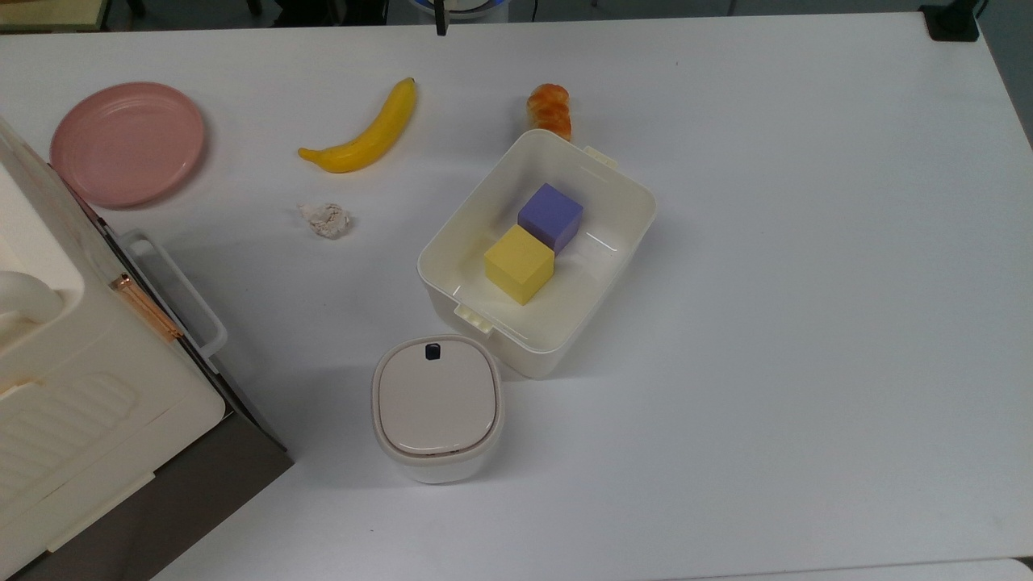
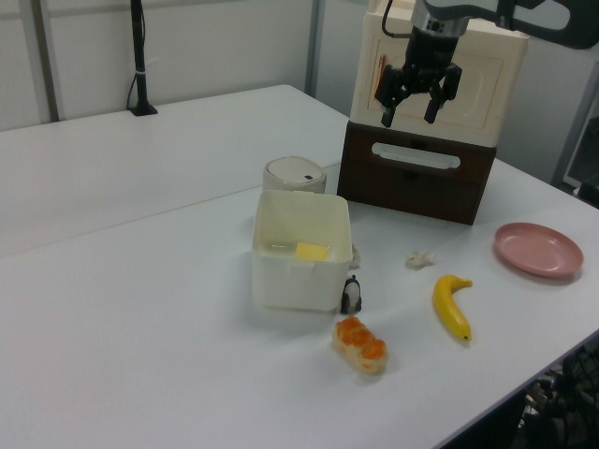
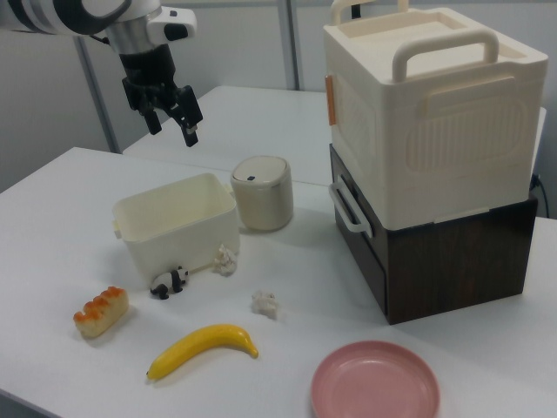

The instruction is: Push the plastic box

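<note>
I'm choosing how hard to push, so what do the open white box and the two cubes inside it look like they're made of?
The plastic box looks like cream-white moulded plastic, smooth and slightly glossy: rounded corners, thin walls, soft highlights on its floor. The yellow cube and purple cube look matte and evenly coloured with crisp edges, perhaps foam or painted wood; their look alone leaves that open.

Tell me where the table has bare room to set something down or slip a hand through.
The table is widest open on the top view's right, beyond the plastic box. There is a smaller bare patch between the banana, the crumpled scrap and the box. It is crowded where the lidded bin sits nearly against the box, beside the appliance.
</note>
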